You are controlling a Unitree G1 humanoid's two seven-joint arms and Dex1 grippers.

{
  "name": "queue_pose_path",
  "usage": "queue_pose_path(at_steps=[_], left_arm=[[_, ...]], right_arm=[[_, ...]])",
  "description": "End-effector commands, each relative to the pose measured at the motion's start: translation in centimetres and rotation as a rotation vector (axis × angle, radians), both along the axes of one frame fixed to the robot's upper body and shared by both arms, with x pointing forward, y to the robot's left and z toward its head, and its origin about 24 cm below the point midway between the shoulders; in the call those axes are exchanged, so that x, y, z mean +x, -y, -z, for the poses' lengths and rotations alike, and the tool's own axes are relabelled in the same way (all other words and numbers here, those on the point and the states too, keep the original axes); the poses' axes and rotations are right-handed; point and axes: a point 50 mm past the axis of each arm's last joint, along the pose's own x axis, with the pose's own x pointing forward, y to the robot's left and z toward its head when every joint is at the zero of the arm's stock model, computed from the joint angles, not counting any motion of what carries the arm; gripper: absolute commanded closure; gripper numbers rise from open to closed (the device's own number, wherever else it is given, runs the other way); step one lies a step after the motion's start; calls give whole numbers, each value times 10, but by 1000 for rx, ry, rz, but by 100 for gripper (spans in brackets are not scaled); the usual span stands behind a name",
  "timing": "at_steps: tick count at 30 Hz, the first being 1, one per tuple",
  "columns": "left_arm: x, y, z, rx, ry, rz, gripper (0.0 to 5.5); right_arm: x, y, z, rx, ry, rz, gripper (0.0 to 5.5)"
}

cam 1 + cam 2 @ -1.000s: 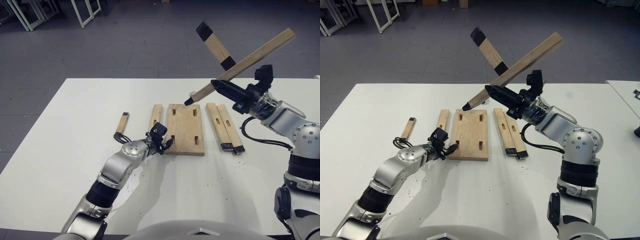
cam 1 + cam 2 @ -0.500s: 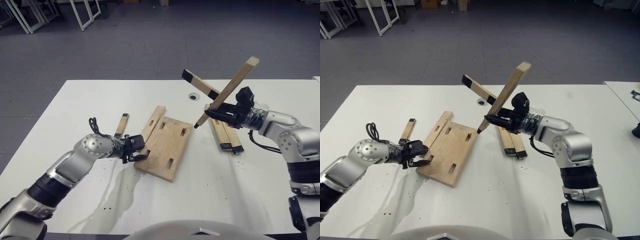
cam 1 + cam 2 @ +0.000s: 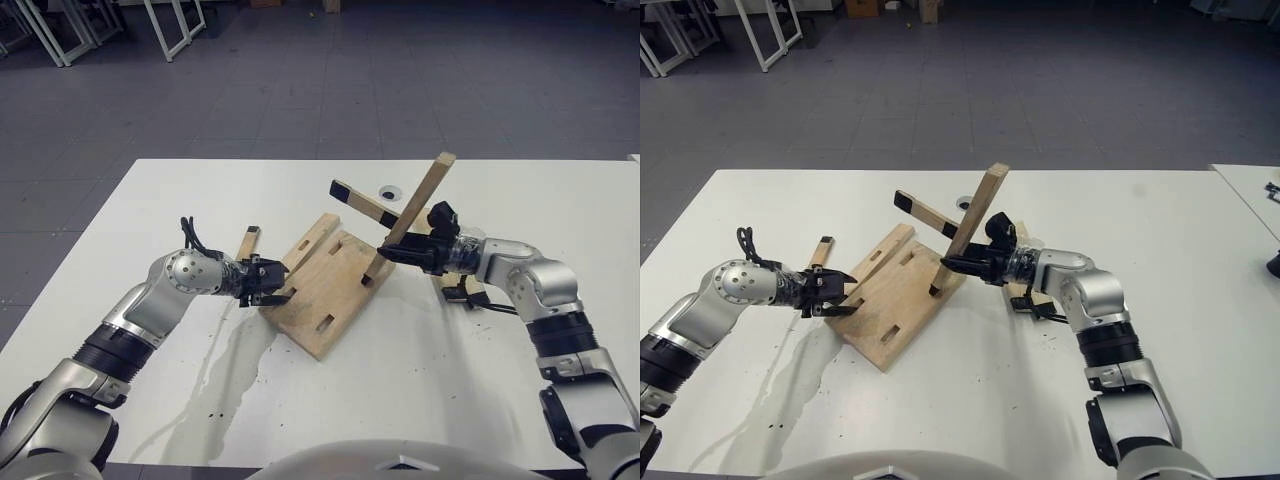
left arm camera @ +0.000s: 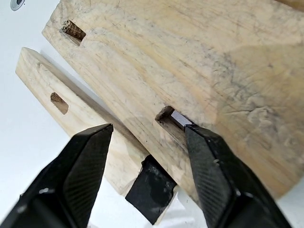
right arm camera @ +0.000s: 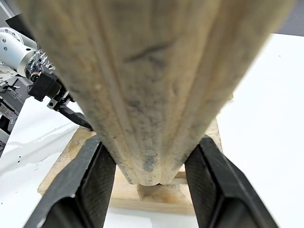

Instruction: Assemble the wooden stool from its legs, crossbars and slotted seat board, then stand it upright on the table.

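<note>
Since half a second ago the right gripper [image 3: 400,252] has swung its leg [image 3: 418,200] lower and steeper, and the slotted seat board [image 3: 325,295] has turned further askew at mid-frame. That gripper is clamped on the leg, whose crossbar [image 3: 360,201] juts toward upper left. The leg's lower tip meets a slot at the board's right edge; whether it is seated I cannot tell. Left gripper [image 3: 272,285] sits at the board's left corner, fingers part open, astride the board's edge beside a black-tipped loose leg [image 4: 78,116] on the table [image 3: 150,200].
</note>
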Motion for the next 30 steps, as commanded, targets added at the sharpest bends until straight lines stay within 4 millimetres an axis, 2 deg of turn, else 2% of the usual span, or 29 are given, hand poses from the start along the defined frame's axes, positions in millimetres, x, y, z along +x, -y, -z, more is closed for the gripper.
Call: queue_pose_path(at_steps=[1,5,9,14,20,23,27,30], left_arm=[[-19,-1,33,56,-143,2,270],[-17,-3,33,63,-136,-8,270],[-16,-6,34,71,-137,-27,270],[-18,-7,37,73,-148,-42,270],[-20,-5,39,72,-157,-53,270],[-20,-6,39,75,-159,-56,270],[-20,-6,38,71,-159,-64,270],[-19,-4,37,68,-159,-63,270]], right_arm=[[11,1,2,-73,40,10,347],[11,15,28,-214,-19,6,347],[7,30,33,-269,-70,6,348],[2,26,12,-175,-71,-2,348],[-5,20,4,-151,-83,25,348],[-8,17,-7,-121,-63,51,348],[-15,19,12,-178,-150,98,348],[-19,27,41,-265,-254,216,348]])
